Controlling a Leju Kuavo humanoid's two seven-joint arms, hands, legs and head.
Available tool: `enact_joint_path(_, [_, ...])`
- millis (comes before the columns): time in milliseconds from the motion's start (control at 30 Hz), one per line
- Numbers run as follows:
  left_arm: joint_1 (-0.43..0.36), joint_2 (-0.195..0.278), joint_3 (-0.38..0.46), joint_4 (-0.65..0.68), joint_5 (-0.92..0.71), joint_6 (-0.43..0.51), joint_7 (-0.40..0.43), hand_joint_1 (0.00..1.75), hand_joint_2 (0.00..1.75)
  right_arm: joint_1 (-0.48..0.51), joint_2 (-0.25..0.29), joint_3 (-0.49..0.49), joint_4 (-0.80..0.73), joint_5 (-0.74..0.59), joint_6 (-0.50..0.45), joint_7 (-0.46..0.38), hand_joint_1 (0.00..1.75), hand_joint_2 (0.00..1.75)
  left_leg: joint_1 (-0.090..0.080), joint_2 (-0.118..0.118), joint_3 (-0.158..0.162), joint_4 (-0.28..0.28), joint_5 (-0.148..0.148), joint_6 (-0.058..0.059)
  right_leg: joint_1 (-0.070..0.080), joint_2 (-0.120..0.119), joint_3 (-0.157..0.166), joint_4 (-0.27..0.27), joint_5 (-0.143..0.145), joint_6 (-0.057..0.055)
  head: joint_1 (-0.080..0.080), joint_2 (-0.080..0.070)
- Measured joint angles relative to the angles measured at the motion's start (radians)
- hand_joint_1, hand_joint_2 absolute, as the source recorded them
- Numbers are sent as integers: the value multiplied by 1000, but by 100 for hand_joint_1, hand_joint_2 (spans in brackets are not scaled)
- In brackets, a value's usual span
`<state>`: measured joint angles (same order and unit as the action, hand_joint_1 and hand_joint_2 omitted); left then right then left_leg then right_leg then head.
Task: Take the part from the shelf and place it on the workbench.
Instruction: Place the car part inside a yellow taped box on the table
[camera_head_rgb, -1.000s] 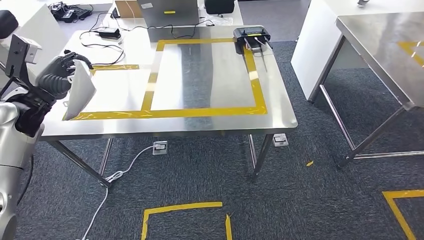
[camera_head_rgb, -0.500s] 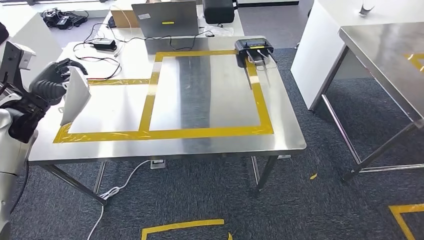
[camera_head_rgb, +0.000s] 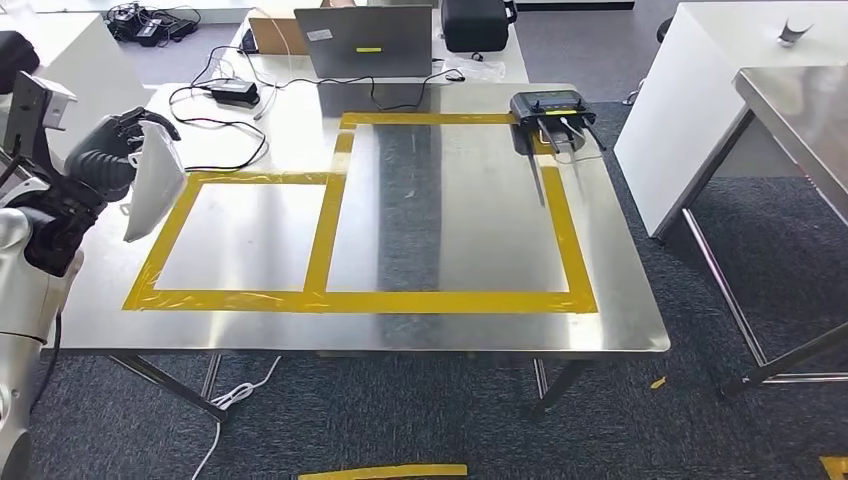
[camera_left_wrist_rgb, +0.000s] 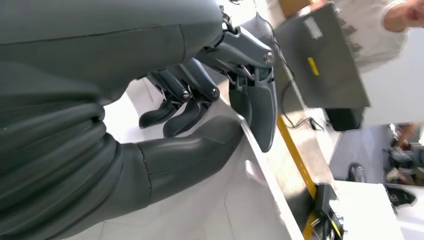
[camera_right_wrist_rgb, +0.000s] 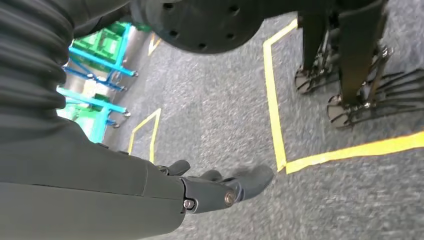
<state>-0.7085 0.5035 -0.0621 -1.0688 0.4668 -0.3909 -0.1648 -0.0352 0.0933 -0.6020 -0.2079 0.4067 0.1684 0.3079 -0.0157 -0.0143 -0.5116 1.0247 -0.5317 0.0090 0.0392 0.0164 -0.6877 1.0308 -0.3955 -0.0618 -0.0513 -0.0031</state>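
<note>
- Head view showed the left hand (camera_head_rgb: 118, 150) raised at about nine o'clock of the workbench (camera_head_rgb: 620, 330), just off its left edge, fingers and thumb closed on the white part (camera_head_rgb: 155, 190).
- The part hung below the hand as a thin, flat, wedge-like white piece, its lower tip over the table's left border, not resting on the steel.
- Left wrist view showed the thumb (camera_left_wrist_rgb: 190, 152) pressed against one face of the part (camera_left_wrist_rgb: 240, 200) and the dark fingers (camera_left_wrist_rgb: 260, 107) hooked over its top edge, so the hold was a pinch across the thickness.
- Judged from its thin walls and the ease of a one-edge hold, the part looked light and stiff, likely smooth plastic, so it could slip or swing; a grip near the top edge suited it.
- The smaller yellow-taped square (camera_head_rgb: 240, 235) lay at about three o'clock of the hand, a likely spot to set it down.
- Right wrist view showed the right hand (camera_right_wrist_rgb: 220, 187) hanging over the carpet, fingers loosely curled, holding nothing.
</note>
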Motion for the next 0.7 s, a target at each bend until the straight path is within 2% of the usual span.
enact_joint_path(67, [2,2,2,-2,19,-10,-12,175,175,-4,2,0,0,2,2,2,0,175,0,-2,6,5,-6,-10,-5,-1,19,-12,-1,-3,0,0])
enact_joint_path(133, [2,4,6,-2,35,-15,-27,175,175,-7,3,0,0,3,1,2,0,175,2,1,-17,59,-19,-23,-14,-1,42,-24,-7,-9,-3,0])
enact_joint_path(233, [7,2,8,8,28,-2,-45,175,175,-8,3,0,0,6,2,0,0,175,15,3,-120,220,-80,-40,-22,-1,62,-26,-24,-8,-6,0])
enact_joint_path(267, [8,1,7,16,4,16,-56,175,175,-8,3,0,0,8,2,1,0,175,20,5,-149,248,-88,-45,-24,0,68,-25,-31,-5,-7,0])
enact_joint_path(300, [5,1,5,28,-31,39,-70,175,175,-8,3,0,0,10,2,1,0,175,25,6,-163,244,-76,-50,-27,1,75,-24,-38,-1,-7,0])
enact_joint_path(333, [-3,0,3,43,-72,66,-85,175,175,-8,4,0,0,12,2,2,0,175,29,7,-159,206,-39,-55,-30,2,81,-21,-45,3,-7,0])
enact_joint_path(367, [-15,0,1,62,-114,94,-100,175,175,-8,4,0,0,15,2,2,0,175,32,8,-142,140,14,-60,-33,2,88,-18,-53,9,-7,0])
enact_joint_path(400, [-32,0,-2,87,-154,124,-115,175,175,-8,4,0,0,18,2,1,0,175,33,8,-125,79,52,-64,-35,3,92,-14,-59,15,-7,0])
enact_joint_path(433, [-54,-2,-8,118,-196,158,-128,175,175,-9,4,0,0,22,2,-1,0,175,32,7,-110,30,74,-63,-36,3,94,-11,-64,22,-8,0])
enact_joint_path(467, [-78,-5,-15,154,-249,204,-141,175,175,-10,4,0,0,26,2,-3,0,175,30,7,-102,2,85,-56,-36,3,92,-8,-67,28,-8,0])
enact_joint_path(500, [-105,-9,-25,196,-308,258,-150,175,175,-11,4,0,0,31,2,-5,0,175,27,7,-101,-2,81,-48,-34,3,90,-7,-69,32,-9,0])
enact_joint_path(533, [-134,-16,-38,244,-372,318,-157,175,175,-11,3,0,0,35,2,-6,0,175,28,7,-101,-4,85,-40,-32,2,88,-6,-69,31,-10,0])
enact_joint_path(633, [-225,-56,-85,398,-536,490,-155,175,175,-13,3,0,0,43,2,-5,0,175,30,0,-101,-6,95,-35,-28,-1,90,-10,-67,8,-8,0])
enact_joint_path(700, [-271,-91,-119,489,-608,589,-142,175,175,-16,3,0,0,46,2,-6,0,175,27,-3,-100,-6,94,-30,-29,-3,94,-15,-67,3,-8,0])
